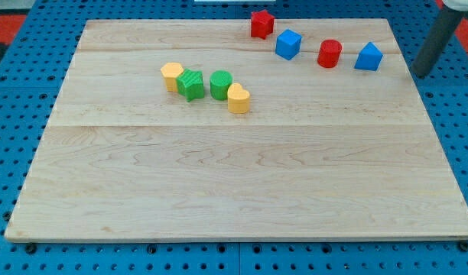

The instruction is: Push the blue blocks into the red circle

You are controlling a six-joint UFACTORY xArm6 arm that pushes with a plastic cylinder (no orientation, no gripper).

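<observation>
Rod end, my tip (pixel 419 75), sits at the view's right, just beyond the right margin of the wooden board (pixel 242 191) near its top corner. It is a plain rod with no jaws to open or close, and it grips nothing. The rod's upper length runs out of the picture at the top right, so its mounting is cut off. Whether the tip touches the surface cannot be told.

Nearest to the tip is a blue block (pixel 368 56), to its left and apart from it; its shape is hard to make out, with a peaked top. Left of that stands a red cylinder (pixel 329 53), the red circle of the task. Further left lies a blue cube (pixel 288 43), just apart from the cylinder. A red block (pixel 261 24), of irregular shape, sits near the board's top edge, just up-left of the cube.

Well apart, toward the view's left, four blocks cluster in a row: a yellow block (pixel 171 76), a green block (pixel 191 84), a green cylinder (pixel 221 84) and a yellow heart-like block (pixel 238 99). Neighbours appear to touch, except the green block and the green cylinder.
</observation>
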